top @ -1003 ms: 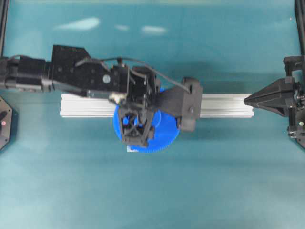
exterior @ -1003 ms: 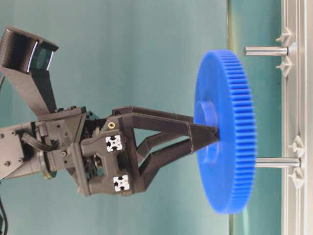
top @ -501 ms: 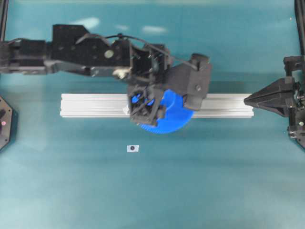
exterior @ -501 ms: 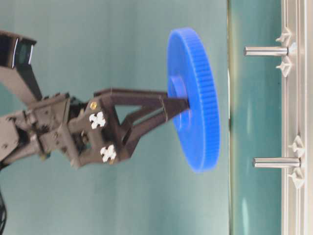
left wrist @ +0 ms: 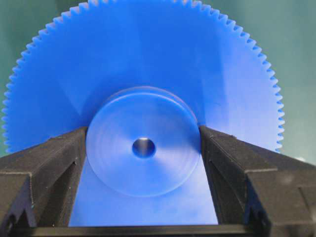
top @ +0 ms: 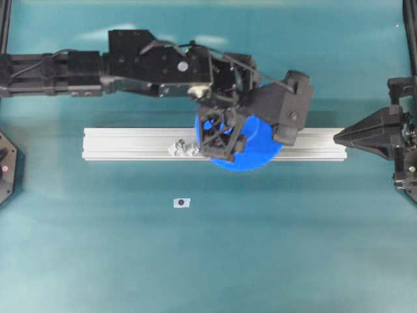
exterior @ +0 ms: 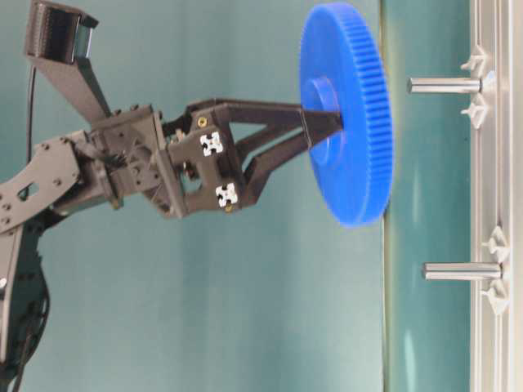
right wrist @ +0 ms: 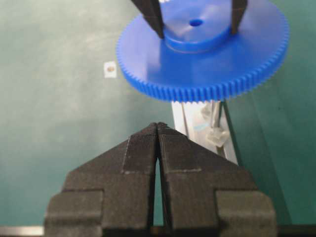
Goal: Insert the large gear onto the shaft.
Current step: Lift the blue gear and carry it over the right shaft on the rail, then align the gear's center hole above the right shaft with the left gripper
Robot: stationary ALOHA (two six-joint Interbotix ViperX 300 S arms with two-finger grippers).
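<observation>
My left gripper [top: 219, 139] [exterior: 322, 122] [left wrist: 143, 143] holds the large gear [top: 262, 154] [exterior: 353, 167] [left wrist: 148, 59] [right wrist: 207, 66], a bright-blue toothed wheel. Its two fingers press on either side of the raised hub. The gear hangs flat and slightly tilted over the rail, a short gap above the tip of the shaft [exterior: 445, 84] [right wrist: 213, 114]. The centre hole sits close to the shaft's line but not on it. The overhead view hides the shaft under the gear. My right gripper [top: 337, 137] [right wrist: 158, 126] rests shut and empty at the rail's right end.
A long aluminium rail [top: 124, 143] carries both pins. The other clear pin [top: 184, 149] [exterior: 462, 270] with its diamond mounts stands left of the gear. A small white tag [top: 182, 203] [right wrist: 110, 69] lies on the teal table in front of the rail.
The left arm carried the gear from in front of the rail back and rightward, off the first pin and over the other one. The right gripper stayed still.
</observation>
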